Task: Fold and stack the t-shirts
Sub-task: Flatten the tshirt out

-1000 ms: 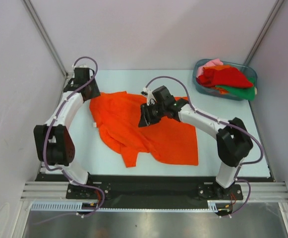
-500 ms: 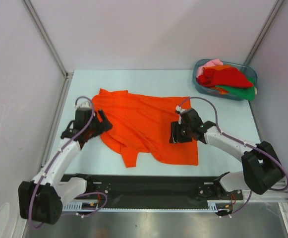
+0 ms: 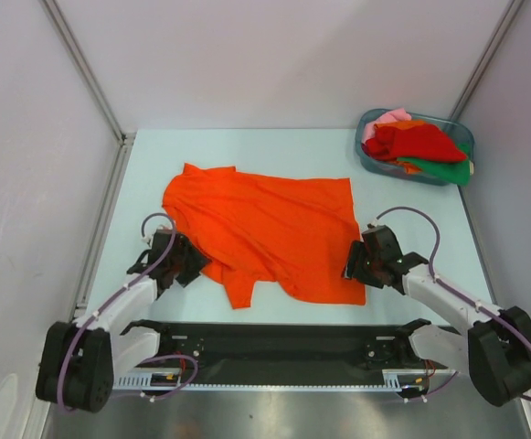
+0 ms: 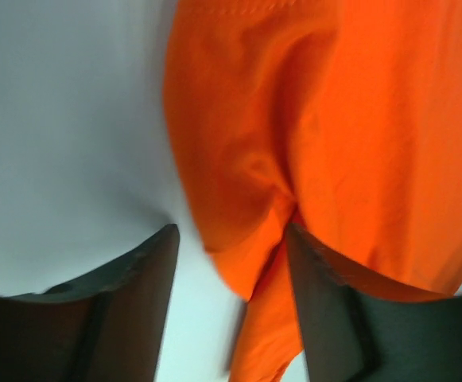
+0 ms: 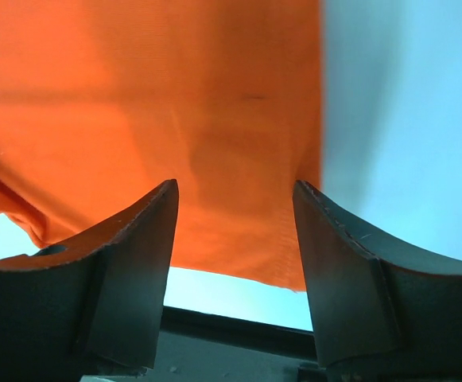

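Pale table (image 3: 247, 146) is bearing the orange t-shirt (image 3: 265, 229); wrist views alone are showing left gripper (image 4: 231, 231) and right gripper (image 5: 234, 187) gaping, empty.

No text, brand, number or sign is legible in any view. The orange t-shirt (image 3: 274, 229) shows plain cloth, without readable print.

You're looking at one plain bright-orange shirt (image 3: 265, 229) – no print, no stripes – on a pale blue-grey table (image 3: 411, 206). Tub (image 3: 366, 154) is see-thru blue; inside, a red shirt (image 3: 413, 142), green cloth (image 3: 448, 170) & pink cloth (image 3: 389, 117) – all plain. Arms (image 3: 443, 294) are white w/ black joints.
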